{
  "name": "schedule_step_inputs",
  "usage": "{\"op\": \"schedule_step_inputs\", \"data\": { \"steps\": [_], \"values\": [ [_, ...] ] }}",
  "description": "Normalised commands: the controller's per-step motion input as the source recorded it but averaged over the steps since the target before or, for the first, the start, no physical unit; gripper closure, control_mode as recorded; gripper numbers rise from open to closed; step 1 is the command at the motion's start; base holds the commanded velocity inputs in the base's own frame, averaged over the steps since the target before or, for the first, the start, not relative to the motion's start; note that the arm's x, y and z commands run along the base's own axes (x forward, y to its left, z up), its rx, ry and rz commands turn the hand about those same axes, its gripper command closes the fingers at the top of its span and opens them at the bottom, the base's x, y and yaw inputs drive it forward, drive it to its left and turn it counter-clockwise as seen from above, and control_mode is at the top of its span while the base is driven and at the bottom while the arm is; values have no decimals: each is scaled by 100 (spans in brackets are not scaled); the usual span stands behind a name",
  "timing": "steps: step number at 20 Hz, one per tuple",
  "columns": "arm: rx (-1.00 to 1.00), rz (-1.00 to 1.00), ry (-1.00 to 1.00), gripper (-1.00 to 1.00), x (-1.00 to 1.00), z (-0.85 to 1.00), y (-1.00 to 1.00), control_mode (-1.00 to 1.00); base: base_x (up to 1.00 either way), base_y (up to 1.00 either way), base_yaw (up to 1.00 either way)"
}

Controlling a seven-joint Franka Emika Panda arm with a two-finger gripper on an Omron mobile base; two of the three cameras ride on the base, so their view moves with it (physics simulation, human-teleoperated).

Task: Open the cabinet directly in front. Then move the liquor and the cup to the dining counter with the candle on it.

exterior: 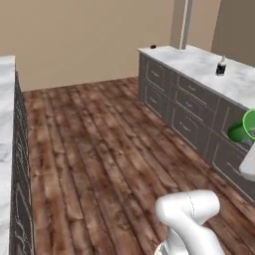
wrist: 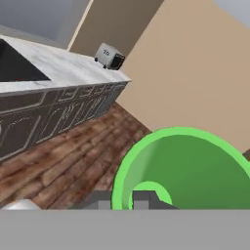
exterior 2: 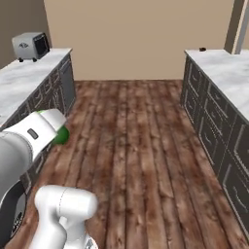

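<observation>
The dining surface (exterior: 199, 62) already carries the liquor (exterior: 221, 66), so one transfer appears complete, while the pincer (wrist: 132, 200), closed on the rim of the cup (wrist: 190, 171), holds it aloft, undelivered.

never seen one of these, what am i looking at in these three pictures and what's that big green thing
It is a rendered kitchen with a white robot arm on a base that drives. Two pictures come from cameras on that base, behind the arm to its left and right; the third looks along the hand itself. The green thing is the cup, seen close and from above its rim, with the hand shut on that rim. In the left base picture the cup hangs in front of the dining counter, a marble-topped island where the liquor already stands. Across the wooden floor, a toaster sits on another marble worktop.
</observation>
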Motion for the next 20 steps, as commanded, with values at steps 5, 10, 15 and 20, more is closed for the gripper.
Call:
{"op": "schedule_step_inputs", "data": {
  "steps": [5, 10, 15, 20],
  "values": [
    [0, 0, 0, 100, 0, 0, 0, 100, 94, 26, -26],
    [0, 0, 0, 100, 0, 0, 0, 100, 93, 18, -25],
    [0, 0, 0, 100, 0, 0, 0, 100, 93, 2, -28],
    [0, 0, 0, 100, 0, 0, 0, 100, 76, -4, -35]
  ]
}}
